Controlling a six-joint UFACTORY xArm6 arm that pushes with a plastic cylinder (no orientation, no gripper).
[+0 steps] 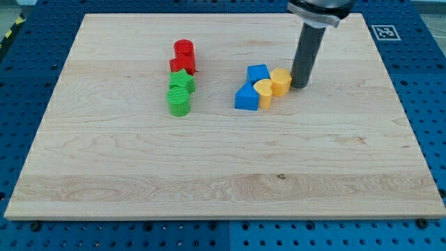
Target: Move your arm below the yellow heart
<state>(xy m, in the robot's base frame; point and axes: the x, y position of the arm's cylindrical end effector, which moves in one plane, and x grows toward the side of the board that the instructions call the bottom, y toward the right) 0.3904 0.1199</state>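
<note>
My tip (301, 85) sat just right of the yellow hexagon (281, 81), near the surface's (223, 174) top middle. No pincer here, only a rod. Another yellow block (264, 92) and two blue blocks (247, 87) crowded its left.

Bright, even light falls from above on the wooden board (223, 153); shadows under the blocks are short and soft (barely darker than the wood). Focus is sharp to every corner, without glare or bending at the edges.
</note>
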